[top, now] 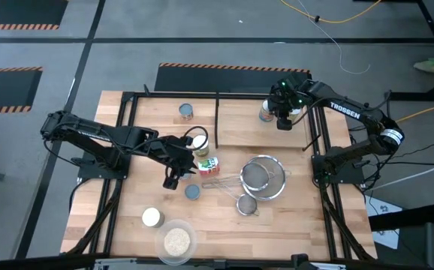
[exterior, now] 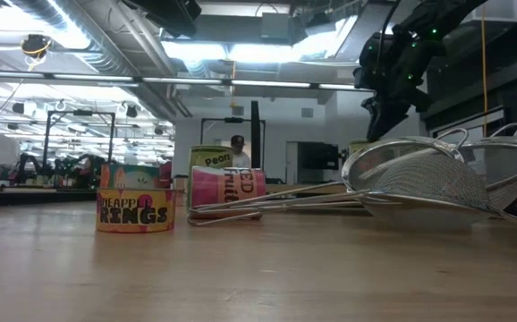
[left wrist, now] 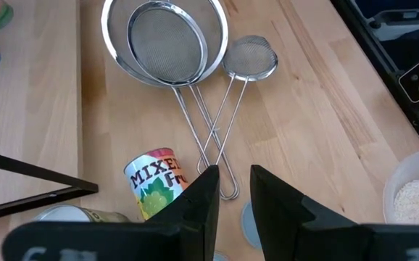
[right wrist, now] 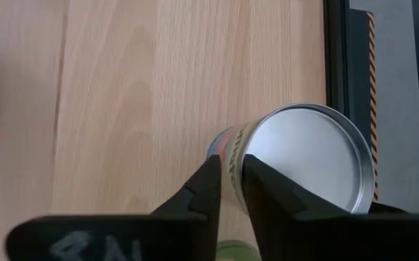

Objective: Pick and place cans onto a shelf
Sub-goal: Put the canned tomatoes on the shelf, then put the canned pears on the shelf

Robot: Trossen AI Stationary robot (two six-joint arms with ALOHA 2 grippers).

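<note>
A can with a plain silver top (right wrist: pixel 307 156) stands on the pale-wood shelf (top: pixel 243 124), near the middle of its far edge. My right gripper (right wrist: pixel 230 183) slants down at this can's near side, its fingers a narrow gap apart. My left gripper (top: pixel 173 178) hangs open above the table's middle and holds nothing. Just beyond its fingers (left wrist: pixel 235 194), a "Mixed Fruit" can (left wrist: pixel 155 185) lies on its side. Close by, a blue-topped can (top: pixel 192 192) and a taller can (top: pixel 200 147) stand on the table. My right gripper's fingertips (right wrist: pixel 211 174) stand at the upper edge of the can's labelled side (right wrist: pixel 233 156), coming down at a slant from the near right. The label shows through the narrow gap between them. I cannot tell whether either finger touches the can.
Three wire strainers (top: pixel 262 180) lie right of centre, handles pointing left. A cream-topped can (top: pixel 152 217) and a clear dish of grains (top: pixel 176 241) sit near the front edge. Another can (top: pixel 186 112) stands at the far left. A black rail (right wrist: pixel 334 58) edges the shelf.
</note>
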